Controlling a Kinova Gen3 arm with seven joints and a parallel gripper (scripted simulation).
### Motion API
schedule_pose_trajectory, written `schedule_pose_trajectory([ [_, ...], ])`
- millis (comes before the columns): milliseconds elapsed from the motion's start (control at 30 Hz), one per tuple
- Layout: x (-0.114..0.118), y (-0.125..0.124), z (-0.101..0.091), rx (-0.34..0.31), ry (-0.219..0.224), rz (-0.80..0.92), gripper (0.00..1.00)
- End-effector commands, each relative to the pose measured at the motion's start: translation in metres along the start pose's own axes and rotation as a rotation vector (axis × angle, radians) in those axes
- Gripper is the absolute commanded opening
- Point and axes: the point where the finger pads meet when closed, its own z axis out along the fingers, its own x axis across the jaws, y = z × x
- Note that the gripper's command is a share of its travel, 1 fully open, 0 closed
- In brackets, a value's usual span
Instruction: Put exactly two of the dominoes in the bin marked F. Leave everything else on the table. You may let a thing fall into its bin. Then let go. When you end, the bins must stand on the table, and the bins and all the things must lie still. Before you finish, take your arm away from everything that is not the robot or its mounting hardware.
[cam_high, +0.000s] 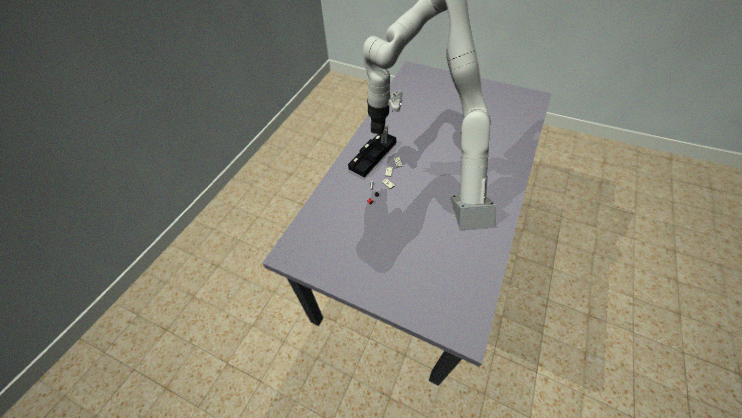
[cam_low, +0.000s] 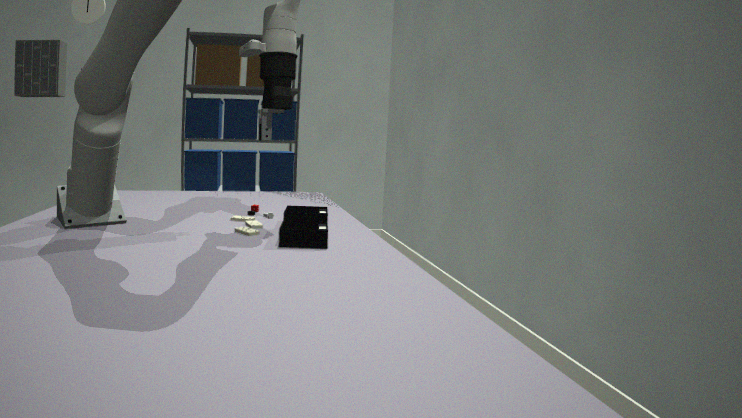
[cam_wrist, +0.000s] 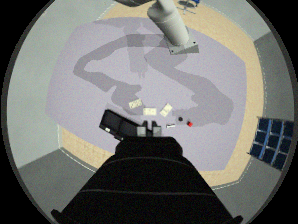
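Note:
Three cream dominoes lie flat and apart: one domino (cam_high: 398, 162) (cam_low: 247, 231) (cam_wrist: 135, 103), a middle domino (cam_high: 388, 171) (cam_low: 253, 223) (cam_wrist: 150, 111) and another domino (cam_high: 387, 183) (cam_low: 242, 218) (cam_wrist: 166, 110). The black bins (cam_high: 358, 170) (cam_low: 303, 236) stand in a row beside them, with small white labels; their letters are too small to read, so I cannot tell which is F. My gripper (cam_high: 384, 141) (cam_low: 266, 138) (cam_wrist: 149, 125) is partly open, pointing down high above the bins' area, with a gap and nothing visible between the fingers.
A red cube (cam_high: 369, 200) (cam_low: 254, 208) (cam_wrist: 190, 124), a small black thing (cam_high: 376, 194) (cam_low: 251, 213) (cam_wrist: 180, 119) and a small grey bolt-like thing (cam_high: 371, 185) (cam_low: 268, 215) (cam_wrist: 170, 126) lie near the dominoes. The arm's base stands across the table.

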Motion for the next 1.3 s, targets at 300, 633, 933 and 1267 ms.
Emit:
schedule_pose_trajectory([
  [300,-0.077,0.010,0.048,0.007,0.006,-0.430,0.31],
  [633,-0.132,0.021,0.084,-0.012,-0.016,-0.652,0.31],
  [933,-0.164,0.028,0.105,-0.015,-0.033,-0.998,0.31],
  [1267,-0.164,0.028,0.105,-0.002,-0.028,-1.401,0.31],
])
